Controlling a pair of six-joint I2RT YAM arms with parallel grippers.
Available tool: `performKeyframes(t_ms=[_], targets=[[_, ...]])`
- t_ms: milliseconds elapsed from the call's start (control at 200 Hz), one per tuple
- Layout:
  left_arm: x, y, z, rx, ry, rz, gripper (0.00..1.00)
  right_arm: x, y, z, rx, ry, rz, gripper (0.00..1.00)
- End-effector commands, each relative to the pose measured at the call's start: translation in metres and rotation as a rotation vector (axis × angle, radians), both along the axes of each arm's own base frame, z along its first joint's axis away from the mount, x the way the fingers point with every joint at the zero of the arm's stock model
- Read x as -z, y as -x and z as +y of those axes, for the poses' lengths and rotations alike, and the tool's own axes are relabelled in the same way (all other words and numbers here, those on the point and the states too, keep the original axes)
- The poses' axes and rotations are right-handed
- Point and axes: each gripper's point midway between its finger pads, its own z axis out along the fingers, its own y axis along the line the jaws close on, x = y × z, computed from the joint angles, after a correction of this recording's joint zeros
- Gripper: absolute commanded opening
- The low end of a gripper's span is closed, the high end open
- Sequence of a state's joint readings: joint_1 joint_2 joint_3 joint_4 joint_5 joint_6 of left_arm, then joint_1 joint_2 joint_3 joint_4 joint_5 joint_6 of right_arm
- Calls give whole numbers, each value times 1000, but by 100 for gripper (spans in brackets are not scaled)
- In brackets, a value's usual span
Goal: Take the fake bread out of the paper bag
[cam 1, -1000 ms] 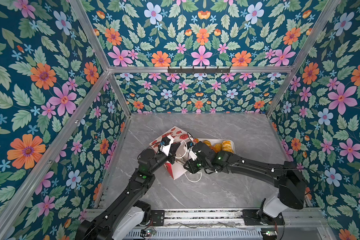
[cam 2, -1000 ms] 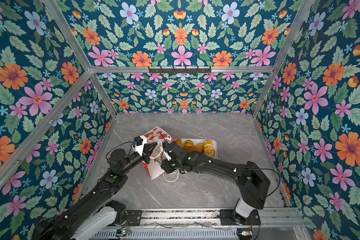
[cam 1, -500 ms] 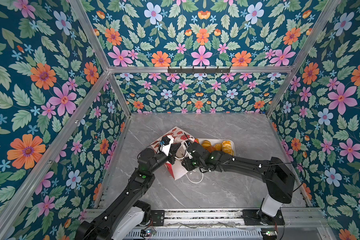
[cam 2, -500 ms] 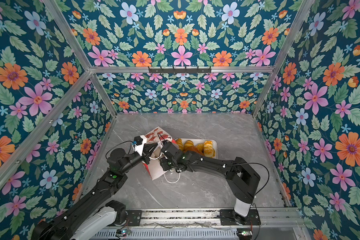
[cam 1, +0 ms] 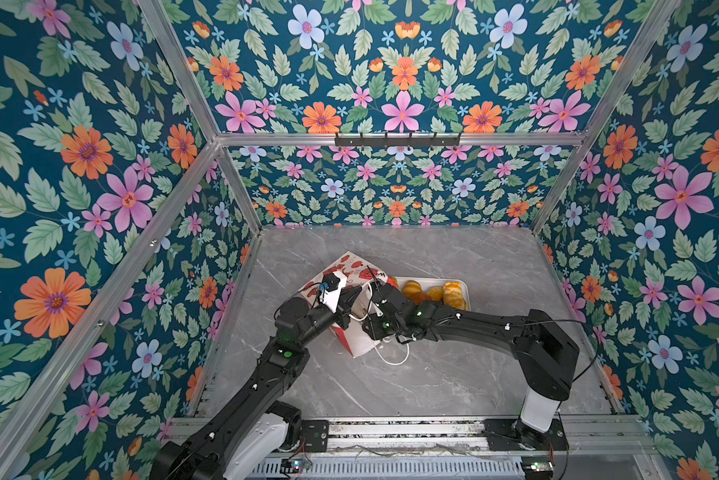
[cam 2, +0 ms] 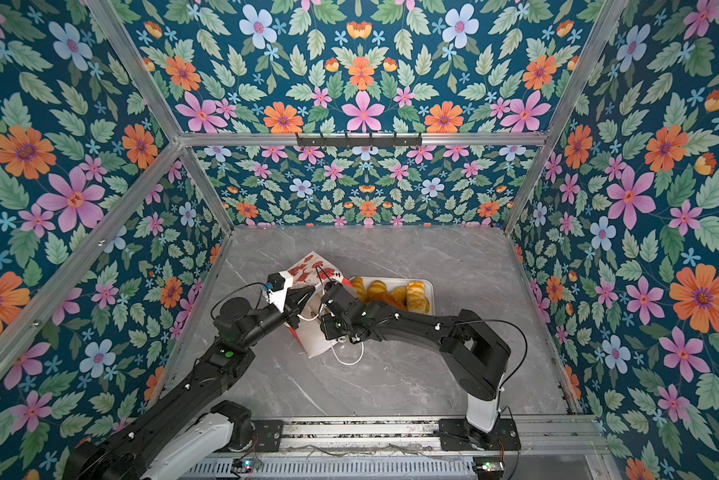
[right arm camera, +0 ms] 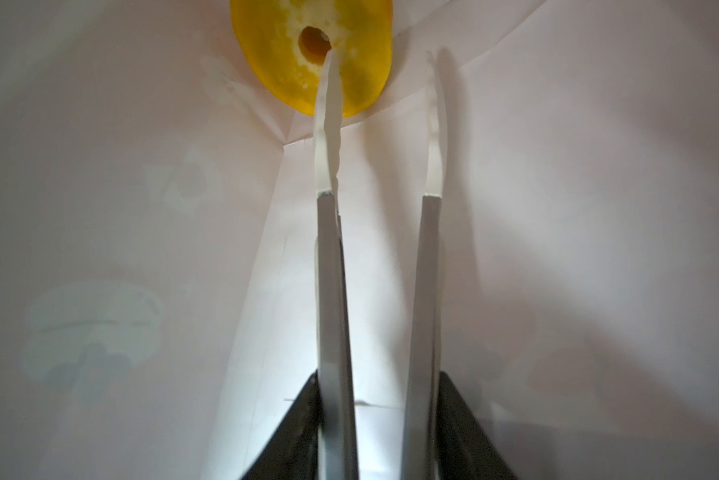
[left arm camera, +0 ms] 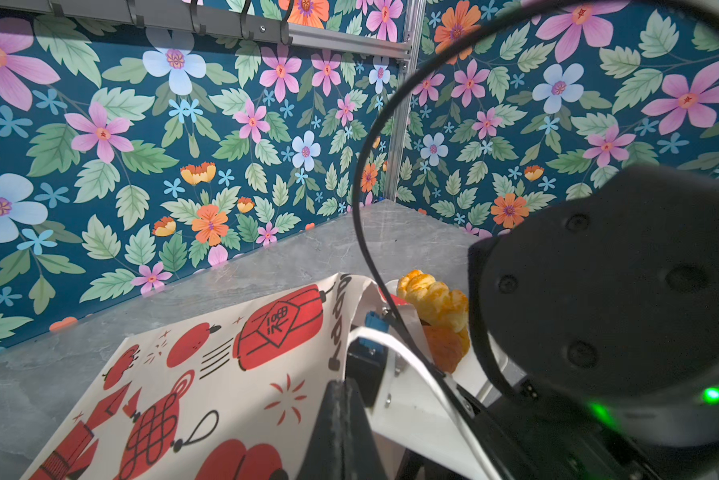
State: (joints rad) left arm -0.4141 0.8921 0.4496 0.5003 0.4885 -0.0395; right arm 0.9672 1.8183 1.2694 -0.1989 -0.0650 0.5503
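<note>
White paper bag (cam 1: 349,266), red lantern prints; fake bread (cam 1: 453,293) golden-orange; table (cam 1: 453,374) grey marble.

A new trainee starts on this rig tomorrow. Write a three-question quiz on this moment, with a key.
1. True or false: the right gripper grips the ring cake.
2. The ring cake lies: A) on the white tray; B) inside the paper bag; C) on the table.
3. Fill in: the ____ gripper holds the paper bag.
Key: 1 false; its jaws stand apart, with the cake ahead of them. 2 B. 3 left gripper.
</note>
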Motion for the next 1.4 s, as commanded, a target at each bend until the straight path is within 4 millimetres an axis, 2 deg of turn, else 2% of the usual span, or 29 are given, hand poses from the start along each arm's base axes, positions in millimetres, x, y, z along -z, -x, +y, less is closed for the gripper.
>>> performKeyframes(t_ms=[0, 390, 615, 820, 1100, 1130, 1145, 1210, 1290, 1395], targets=[[-11, 2, -3, 25, 31, -37, 0, -16, -2, 17, -24, -93, -11, 41], [-5, -1, -8, 43, 56, -10, 0, -13, -12, 38, -49, -197, -14, 40], [-5, -4, -6, 22, 60, -7, 0, -10, -15, 42, -68, -217, -40, 27], [-4, -10, 5, -54, 66, -2, 0, -16, -13, 23, -46, -181, -79, 20], [-2, -21, 17, -151, 54, 9, 1, -22, 4, -22, -39, -54, -118, 15], [-1, -22, 17, -155, 51, 10, 1, -17, 5, -27, -41, -32, -114, 15], [-1, -22, 18, -157, 52, 8, 1, -29, 7, -29, -41, -46, -132, 15], [-2, -22, 17, -155, 50, 6, 1, -32, 9, -38, -42, -24, -143, 14], [-2, -21, 16, -148, 49, 8, 1, -36, 11, -39, -53, -30, -151, 14], [-4, -20, 13, -126, 56, 7, 1, -39, 14, -27, -84, -81, -138, 15]])
